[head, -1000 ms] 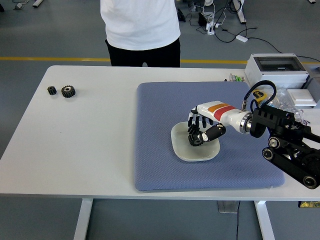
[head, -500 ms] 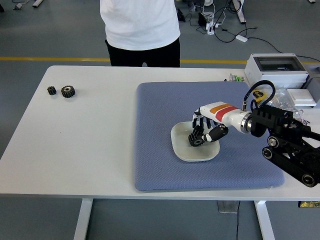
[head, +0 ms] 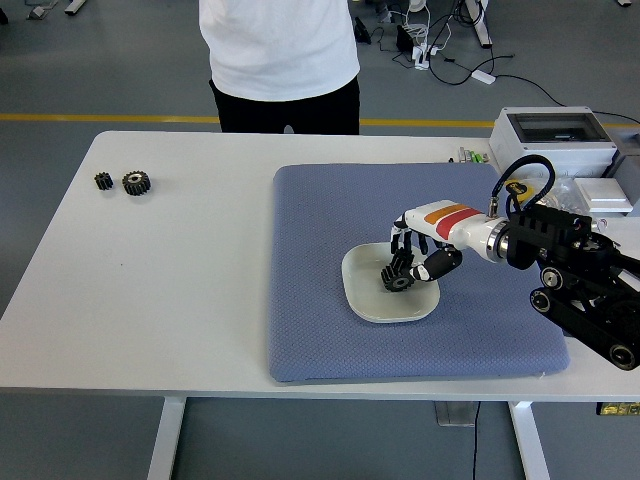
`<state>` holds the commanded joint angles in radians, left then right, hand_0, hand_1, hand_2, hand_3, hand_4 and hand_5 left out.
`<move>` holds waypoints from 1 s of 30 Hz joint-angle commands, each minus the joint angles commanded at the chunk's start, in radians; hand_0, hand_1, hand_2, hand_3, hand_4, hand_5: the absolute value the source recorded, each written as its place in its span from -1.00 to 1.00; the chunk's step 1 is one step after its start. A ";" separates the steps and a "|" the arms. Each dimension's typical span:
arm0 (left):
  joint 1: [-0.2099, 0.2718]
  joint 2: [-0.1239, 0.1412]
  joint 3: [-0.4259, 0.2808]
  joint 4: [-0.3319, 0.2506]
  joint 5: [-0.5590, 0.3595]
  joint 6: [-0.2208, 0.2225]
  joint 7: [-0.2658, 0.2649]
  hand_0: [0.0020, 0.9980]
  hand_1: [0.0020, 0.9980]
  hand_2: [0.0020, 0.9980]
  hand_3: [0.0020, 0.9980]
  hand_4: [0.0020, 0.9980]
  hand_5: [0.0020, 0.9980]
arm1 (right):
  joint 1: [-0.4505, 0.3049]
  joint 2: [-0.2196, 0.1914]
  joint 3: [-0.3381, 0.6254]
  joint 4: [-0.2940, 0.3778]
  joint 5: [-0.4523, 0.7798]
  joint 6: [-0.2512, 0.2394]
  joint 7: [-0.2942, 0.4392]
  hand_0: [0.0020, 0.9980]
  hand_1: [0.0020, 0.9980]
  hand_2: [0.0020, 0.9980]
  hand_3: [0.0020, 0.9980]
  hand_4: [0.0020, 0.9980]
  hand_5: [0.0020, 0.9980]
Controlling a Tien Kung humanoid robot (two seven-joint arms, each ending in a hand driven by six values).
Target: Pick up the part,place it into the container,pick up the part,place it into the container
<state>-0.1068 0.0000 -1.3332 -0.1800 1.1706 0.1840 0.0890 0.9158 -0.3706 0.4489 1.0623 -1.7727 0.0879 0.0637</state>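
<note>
Two small dark gears (head: 125,182) sit far off at the table's left end, well apart from the blue mat (head: 320,300), while a third gear (head: 398,279) is down in the white dish (head: 378,305) on the mat, under the right hand (head: 415,262). The right arm reaches in from the right edge with its fingers (head: 403,256) curled around that gear from above and the thumb pressed in from the side; the hand appears to grip the part, though the dark fingers against the dark gear make it hard to tell whether the hold is firm or loosening. The gear seems to touch or nearly touch the dish floor, so this looks like the placing step of one cycle. The left arm is not in view. A person in a white shirt (head: 280,45) stands at the table's far side, no hands over the table. The risks lie in the release: if the fingers open unevenly, a tooth may catch on a fingertip and the gear could be dragged up or flicked over the shallow rim as the hand lifts. The dish is light and unfixed, so a sideways pull from the hand could slide it across the mat. The remaining gears lie far from this arm, and a long reach across could nudge the dish.
</note>
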 joint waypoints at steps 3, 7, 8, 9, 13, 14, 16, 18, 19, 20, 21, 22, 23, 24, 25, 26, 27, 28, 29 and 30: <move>0.000 0.000 -0.001 0.000 0.001 0.000 0.000 0.41 0.36 0.41 0.15 0.38 0.27 | 0.000 -0.001 0.001 0.001 -0.001 0.001 0.001 -0.44 -0.19 0.22 0.13 0.61 -0.57; 0.001 0.000 -0.002 0.000 0.003 0.000 0.000 0.41 0.36 0.41 0.15 0.38 0.27 | -0.001 -0.006 0.006 0.007 0.002 0.001 0.003 -0.44 -0.18 0.26 0.16 0.62 -0.56; 0.001 0.000 -0.003 0.000 0.003 0.000 0.000 0.41 0.36 0.41 0.15 0.38 0.27 | -0.001 -0.006 0.006 0.007 0.002 0.001 0.004 -0.44 -0.18 0.26 0.16 0.62 -0.56; 0.001 0.000 -0.003 0.000 0.004 0.000 0.000 0.41 0.36 0.41 0.15 0.38 0.27 | 0.000 -0.007 0.006 0.008 0.003 0.002 0.004 -0.44 -0.18 0.26 0.16 0.62 -0.56; 0.000 0.000 -0.004 0.000 0.005 0.001 0.001 0.41 0.36 0.41 0.15 0.38 0.27 | 0.000 -0.010 0.006 0.011 0.004 0.004 0.006 -0.44 -0.18 0.29 0.17 0.64 -0.56; 0.000 0.000 -0.004 0.000 0.006 0.001 0.001 0.41 0.36 0.41 0.15 0.38 0.27 | 0.000 -0.011 0.007 0.012 0.005 0.004 0.007 -0.44 -0.18 0.29 0.17 0.64 -0.56; 0.001 0.000 -0.006 0.000 0.007 0.001 0.001 0.41 0.36 0.41 0.15 0.38 0.27 | 0.001 -0.011 0.007 0.013 0.005 0.005 0.007 -0.44 -0.18 0.29 0.17 0.64 -0.56; 0.001 0.000 -0.006 0.000 0.008 0.001 0.001 0.41 0.36 0.41 0.15 0.38 0.27 | 0.002 -0.012 0.008 0.014 0.006 0.005 0.008 -0.44 -0.18 0.29 0.17 0.64 -0.56; 0.001 0.000 -0.006 0.000 0.008 0.001 0.001 0.41 0.37 0.41 0.15 0.38 0.27 | 0.002 -0.011 0.009 0.015 0.008 0.004 0.008 -0.44 -0.18 0.29 0.17 0.64 -0.56; 0.001 0.000 -0.005 0.000 0.007 0.001 0.002 0.41 0.37 0.41 0.15 0.38 0.27 | 0.003 -0.011 0.010 0.016 0.008 0.004 0.009 -0.44 -0.18 0.29 0.19 0.63 -0.57; 0.001 0.000 -0.005 0.000 0.007 0.001 0.002 0.41 0.37 0.41 0.15 0.38 0.27 | 0.003 -0.011 0.011 0.017 0.008 0.004 0.009 -0.44 -0.18 0.29 0.19 0.63 -0.57; 0.000 0.000 -0.004 0.000 0.007 0.001 0.001 0.41 0.37 0.41 0.15 0.38 0.27 | 0.003 -0.011 0.011 0.018 0.008 0.004 0.009 -0.44 -0.18 0.29 0.19 0.63 -0.57; 0.000 0.000 -0.004 0.000 0.007 0.001 0.001 0.41 0.37 0.41 0.15 0.38 0.27 | 0.003 -0.012 0.012 0.020 0.007 0.004 0.009 -0.44 -0.18 0.29 0.19 0.63 -0.57; 0.000 0.000 -0.004 0.000 0.007 0.001 0.001 0.41 0.37 0.41 0.15 0.38 0.27 | 0.004 -0.012 0.012 0.021 0.007 0.004 0.008 -0.44 -0.18 0.29 0.19 0.63 -0.57; 0.000 0.000 -0.004 0.000 0.006 0.001 0.001 0.41 0.37 0.41 0.15 0.38 0.27 | 0.004 -0.013 0.014 0.024 0.006 0.005 0.008 -0.44 -0.18 0.29 0.19 0.63 -0.57; 0.000 0.000 -0.004 0.000 0.006 0.001 0.001 0.41 0.37 0.41 0.15 0.38 0.27 | 0.004 -0.014 0.015 0.025 0.006 0.006 0.007 -0.46 -0.18 0.33 0.20 0.69 -0.54; 0.000 0.000 -0.004 0.000 0.006 0.001 0.001 0.41 0.37 0.41 0.15 0.38 0.27 | 0.005 -0.015 0.016 0.026 0.005 0.007 0.007 -0.46 -0.18 0.33 0.20 0.69 -0.54; 0.000 0.000 -0.005 0.000 0.006 0.001 0.001 0.41 0.37 0.41 0.15 0.38 0.27 | 0.004 -0.018 0.021 0.029 0.004 0.008 0.007 -0.46 -0.18 0.33 0.20 0.69 -0.54; 0.000 0.000 -0.006 0.000 0.007 0.001 0.001 0.41 0.37 0.41 0.15 0.38 0.27 | 0.003 -0.020 0.025 0.032 0.004 0.009 0.008 -0.46 -0.18 0.33 0.20 0.69 -0.54; 0.001 0.000 -0.006 0.000 0.007 0.001 0.001 0.41 0.37 0.41 0.15 0.38 0.27 | 0.003 -0.022 0.030 0.034 0.003 0.010 0.008 -0.46 -0.18 0.33 0.20 0.69 -0.54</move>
<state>-0.1063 0.0000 -1.3388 -0.1800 1.1776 0.1850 0.0897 0.9190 -0.3927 0.4785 1.0964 -1.7697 0.0974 0.0719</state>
